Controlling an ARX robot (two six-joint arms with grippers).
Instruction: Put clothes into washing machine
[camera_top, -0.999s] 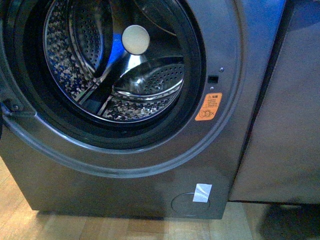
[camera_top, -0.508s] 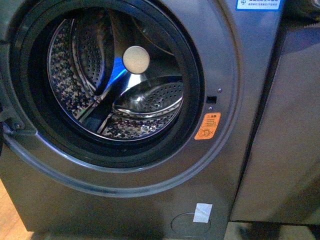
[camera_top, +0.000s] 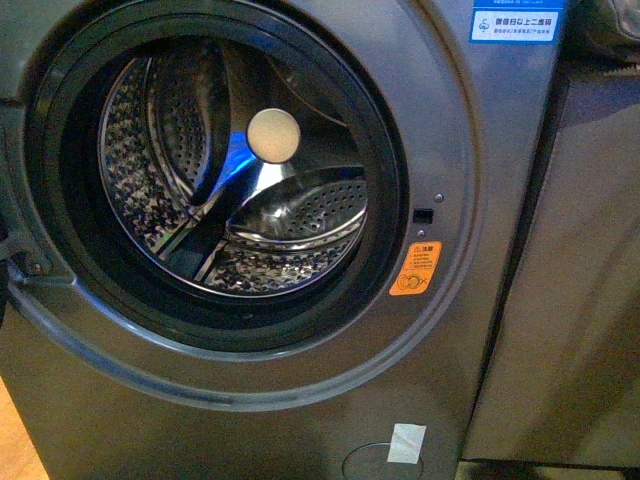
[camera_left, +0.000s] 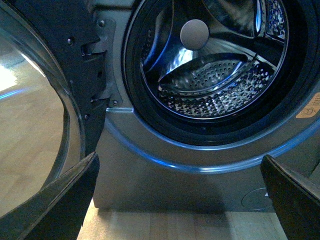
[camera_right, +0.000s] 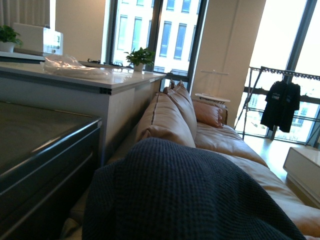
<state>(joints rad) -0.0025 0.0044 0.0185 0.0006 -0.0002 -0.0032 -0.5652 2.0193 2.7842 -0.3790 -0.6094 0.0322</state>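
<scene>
The washing machine (camera_top: 480, 150) fills the front view, dark grey, with its round porthole showing the perforated steel drum (camera_top: 240, 190) lit blue and an orange sticker (camera_top: 415, 268). Neither arm shows there. In the left wrist view the glass door (camera_left: 35, 125) stands swung open beside the drum (camera_left: 215, 90). My left gripper (camera_left: 180, 200) is open, low in front of the machine, its dark fingers (camera_left: 65, 200) spread wide with nothing between them. The clothes (camera_right: 185, 195), a dark navy knit, fill the near part of the right wrist view. They hide my right gripper, which is shut on them.
A grey-beige cabinet (camera_top: 570, 280) stands right of the machine. Wooden floor (camera_left: 165, 225) lies below it. The right wrist view looks back over a tan leather sofa (camera_right: 225, 140), a white counter (camera_right: 100, 80) and a drying rack (camera_right: 280, 105).
The front view has risen: the porthole and sticker sit lower in frame, a blue label has appeared at the top, and the floor has nearly left the view.
</scene>
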